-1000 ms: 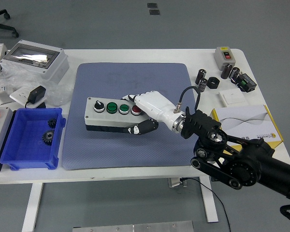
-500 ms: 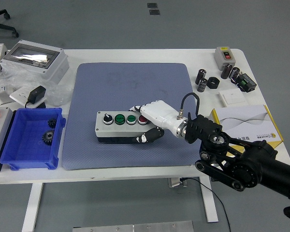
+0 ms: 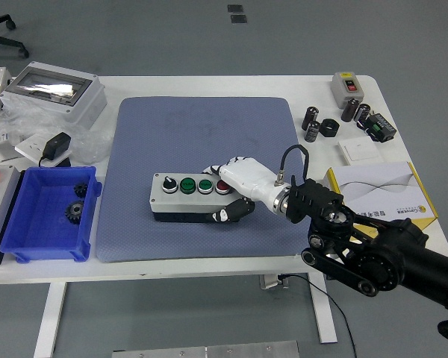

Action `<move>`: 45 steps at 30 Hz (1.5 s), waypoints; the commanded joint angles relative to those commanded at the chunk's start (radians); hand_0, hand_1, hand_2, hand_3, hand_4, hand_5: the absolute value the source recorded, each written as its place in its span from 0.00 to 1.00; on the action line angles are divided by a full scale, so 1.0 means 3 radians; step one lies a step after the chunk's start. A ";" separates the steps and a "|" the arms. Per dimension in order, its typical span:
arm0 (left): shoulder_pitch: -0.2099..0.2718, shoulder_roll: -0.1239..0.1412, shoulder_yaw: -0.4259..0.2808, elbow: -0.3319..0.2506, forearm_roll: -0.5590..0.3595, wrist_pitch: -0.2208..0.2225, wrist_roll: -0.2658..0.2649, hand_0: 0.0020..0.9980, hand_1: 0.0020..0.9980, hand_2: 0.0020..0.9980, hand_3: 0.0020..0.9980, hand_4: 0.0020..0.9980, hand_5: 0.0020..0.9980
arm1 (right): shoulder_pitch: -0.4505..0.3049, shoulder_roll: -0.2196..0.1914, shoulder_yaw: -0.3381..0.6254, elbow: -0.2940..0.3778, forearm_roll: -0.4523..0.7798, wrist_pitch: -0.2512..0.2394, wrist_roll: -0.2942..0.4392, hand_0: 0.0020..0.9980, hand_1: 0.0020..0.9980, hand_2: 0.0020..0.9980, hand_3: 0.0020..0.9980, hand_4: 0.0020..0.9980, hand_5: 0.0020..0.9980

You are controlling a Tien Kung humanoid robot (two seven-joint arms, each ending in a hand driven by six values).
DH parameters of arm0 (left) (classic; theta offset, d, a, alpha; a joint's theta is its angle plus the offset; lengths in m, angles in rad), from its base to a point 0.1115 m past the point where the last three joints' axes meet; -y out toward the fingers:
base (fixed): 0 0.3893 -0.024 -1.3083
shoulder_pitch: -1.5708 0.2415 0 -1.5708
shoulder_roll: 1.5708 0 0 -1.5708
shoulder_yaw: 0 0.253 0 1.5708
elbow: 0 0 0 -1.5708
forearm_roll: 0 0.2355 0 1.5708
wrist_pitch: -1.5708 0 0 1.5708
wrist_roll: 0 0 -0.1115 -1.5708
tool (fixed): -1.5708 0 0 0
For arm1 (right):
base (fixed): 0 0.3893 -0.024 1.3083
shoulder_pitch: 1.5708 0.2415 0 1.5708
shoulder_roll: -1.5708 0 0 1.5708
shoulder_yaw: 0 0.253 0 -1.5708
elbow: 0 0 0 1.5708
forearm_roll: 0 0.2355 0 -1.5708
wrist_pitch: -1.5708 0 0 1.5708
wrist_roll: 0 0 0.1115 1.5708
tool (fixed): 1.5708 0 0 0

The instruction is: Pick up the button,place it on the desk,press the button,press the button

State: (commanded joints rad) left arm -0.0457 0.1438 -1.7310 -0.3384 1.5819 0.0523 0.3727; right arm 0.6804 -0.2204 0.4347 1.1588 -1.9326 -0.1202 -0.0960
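Grey button box (image 3: 188, 198) sits mid-frame on the blue mat (image 3: 201, 134), its right end grasped by the white right hand (image 3: 239, 185); open mat above.

The grey rectangular push-button control box (image 3: 189, 198), with its black knob, two green buttons and one red button on top, has slid rightward and toward the near edge of the blue-grey mat (image 3: 201, 142) over the last second. The white right hand (image 3: 239, 181) gripping its right end has travelled with it, drawing back toward the robot; most of that shift came early, with only a slight move since.
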 joint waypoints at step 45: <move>0.0027 0.0008 -0.0031 -0.0008 -0.0053 -0.0126 -0.0111 0.61 0.50 0.49 0.60 0.21 0.00 | -0.0217 -0.0027 0.0343 0.0114 0.0575 0.0381 -0.0043 0.94 0.92 0.95 1.00 0.65 0.13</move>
State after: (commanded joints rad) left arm -0.0377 0.1462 -1.7403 -0.3407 1.5661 0.0144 0.3395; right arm 0.6153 -0.2286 0.5375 1.1929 -1.7603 -0.0058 -0.1088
